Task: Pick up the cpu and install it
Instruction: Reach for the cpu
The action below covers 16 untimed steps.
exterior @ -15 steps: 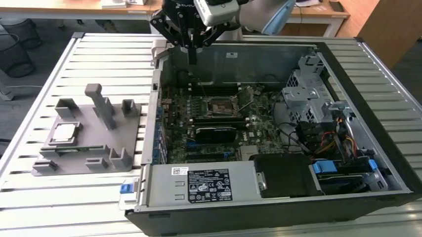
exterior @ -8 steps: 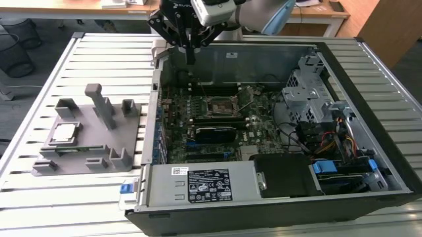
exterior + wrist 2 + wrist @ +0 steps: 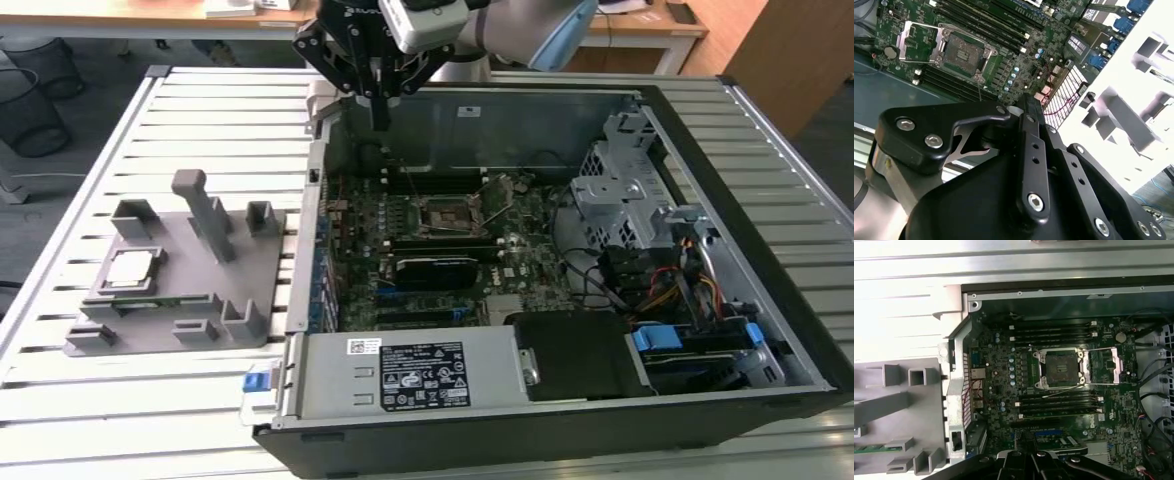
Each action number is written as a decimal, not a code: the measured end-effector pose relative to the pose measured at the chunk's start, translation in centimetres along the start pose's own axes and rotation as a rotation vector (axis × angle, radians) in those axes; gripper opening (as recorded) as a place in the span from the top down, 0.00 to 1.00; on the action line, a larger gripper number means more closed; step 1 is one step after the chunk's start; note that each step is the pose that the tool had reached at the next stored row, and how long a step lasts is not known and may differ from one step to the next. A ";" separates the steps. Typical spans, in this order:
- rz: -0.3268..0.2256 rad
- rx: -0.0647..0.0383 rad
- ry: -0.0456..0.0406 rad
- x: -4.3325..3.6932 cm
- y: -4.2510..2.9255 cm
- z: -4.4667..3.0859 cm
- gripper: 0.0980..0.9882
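Over the inside of the open computer case (image 3: 561, 440), the pincer (image 3: 380, 120) hung with its tips pointing down. Its two black fingers (image 3: 1029, 150) were pressed together. They held nothing and touched nothing.

The cpu (image 3: 134, 270) was not in the case. It lay flat in a square nest on the gray holder (image 3: 254, 285), with its shiny top facing up. The holder sat on the white slatted counter (image 3: 214, 110), just beside the case on the exterior view's left. The cpu was well apart from the pincer.

Inside the case lay the green motherboard (image 3: 521, 230). Near its middle was the cpu socket (image 3: 447, 215), with its metal frame flipped open. In the first wrist view the socket's dark square showed between the frame's silver edges. Long black memory slots (image 3: 1054, 332) ran on both sides of it. A black block (image 3: 434, 270) sat just beside the socket, on the side away from the pincer. A gray power supply box (image 3: 400, 375) filled the near corner of the case.

In the first wrist view, a thin green memory stick (image 3: 871, 448) lay in the gray holder.
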State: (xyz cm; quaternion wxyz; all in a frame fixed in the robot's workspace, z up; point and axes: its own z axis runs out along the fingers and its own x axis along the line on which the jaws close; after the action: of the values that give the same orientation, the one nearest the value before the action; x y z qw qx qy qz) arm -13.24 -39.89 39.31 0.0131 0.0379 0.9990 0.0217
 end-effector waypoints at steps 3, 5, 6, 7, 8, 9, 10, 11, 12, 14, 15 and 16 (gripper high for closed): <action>0.000 0.000 0.0000 0.19 -0.01 0.01 0.99; 0.000 0.000 0.0000 0.30 -0.02 0.01 0.99; 0.000 0.000 0.0000 0.36 -0.03 0.01 0.99; 0.000 0.000 -0.0001 0.43 -0.04 0.01 0.99; 0.000 0.000 0.0000 0.51 -0.04 0.01 0.99; 0.000 0.000 0.0000 0.60 -0.05 0.01 0.99; 0.000 0.000 -0.0001 0.67 -0.05 0.01 0.99; 0.000 0.000 0.0000 0.75 -0.06 0.01 0.99; 0.000 0.000 0.0000 0.83 -0.07 0.01 0.99; 0.000 0.000 0.0000 1.01 -0.08 0.01 0.99; 0.000 0.000 0.0001 1.11 -0.09 0.01 0.99; 0.000 0.000 0.0000 1.21 -0.09 0.01 0.99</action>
State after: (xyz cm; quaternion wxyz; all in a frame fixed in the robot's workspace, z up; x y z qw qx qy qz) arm -14.45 -39.89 39.27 0.0130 0.0379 0.9990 0.0217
